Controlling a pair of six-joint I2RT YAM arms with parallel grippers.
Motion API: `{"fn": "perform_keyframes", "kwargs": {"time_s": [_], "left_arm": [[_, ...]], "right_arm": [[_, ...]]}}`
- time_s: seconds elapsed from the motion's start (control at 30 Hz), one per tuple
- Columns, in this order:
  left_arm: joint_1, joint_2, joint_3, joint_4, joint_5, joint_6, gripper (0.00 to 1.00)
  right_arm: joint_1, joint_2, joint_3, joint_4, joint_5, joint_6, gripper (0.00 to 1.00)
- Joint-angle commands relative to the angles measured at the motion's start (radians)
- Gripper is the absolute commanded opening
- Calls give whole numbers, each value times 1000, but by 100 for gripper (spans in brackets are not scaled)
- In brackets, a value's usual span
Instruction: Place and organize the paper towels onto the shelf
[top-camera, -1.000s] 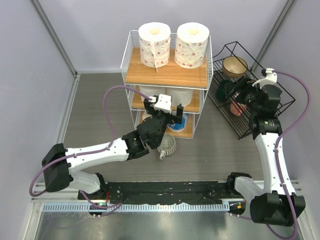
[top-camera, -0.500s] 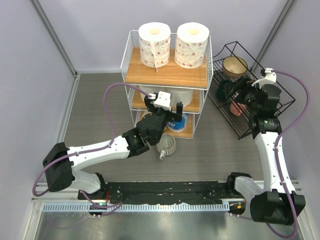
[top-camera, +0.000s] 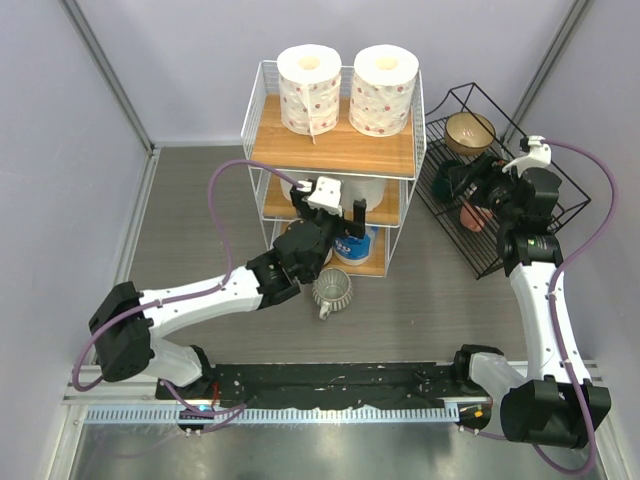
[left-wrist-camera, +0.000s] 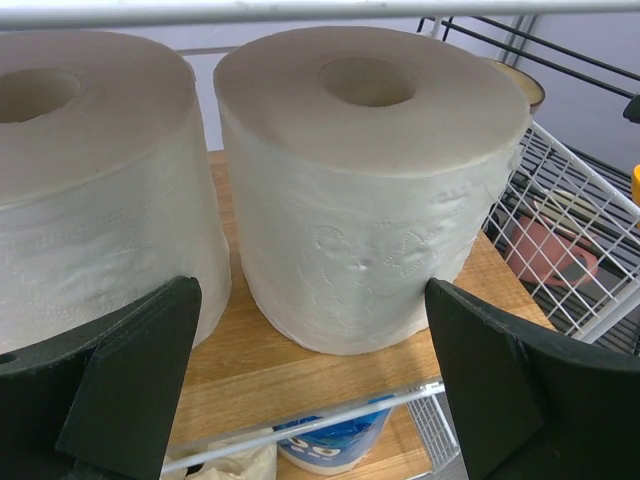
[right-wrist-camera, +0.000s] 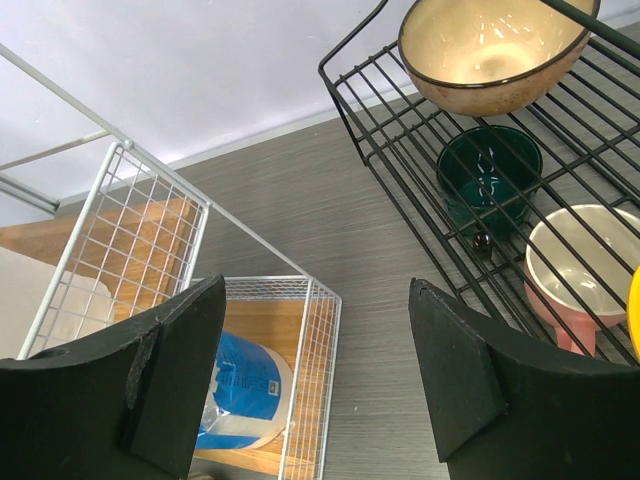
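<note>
Fingers (left-wrist-camera: 120, 390) of the left gripper (left-wrist-camera: 310, 300) are gaping wide and empty, facing two embossed white paper towels (left-wrist-camera: 370, 200) on the wire shelf (top-camera: 335, 150)'s middle wooden board. The right gripper (right-wrist-camera: 315, 360) is hanging parted, gripping nothing, beside the black wire rack (top-camera: 500, 230). Red-dotted rolls (top-camera: 308, 90) are standing on top. A grey woodgrain table (top-camera: 190, 220) and pale walls (top-camera: 190, 60) are surrounding them.

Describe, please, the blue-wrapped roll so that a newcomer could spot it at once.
Find the tall white wire shelf at the table's middle and look at its lowest board, right end. The roll there alone wears a blue wrapper; the rolls above are white or red-dotted.
</note>
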Motion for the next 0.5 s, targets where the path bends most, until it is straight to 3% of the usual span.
{"fn": "perform_keyframes", "kwargs": {"time_s": [0.0, 0.47], "left_arm": [[23, 19, 39, 60, 11, -13, 100], [49, 28, 42, 60, 40, -16, 100]], "right_arm": [[-4, -1, 30, 32, 4, -17, 79], [-4, 4, 26, 35, 9, -20, 79]]}}
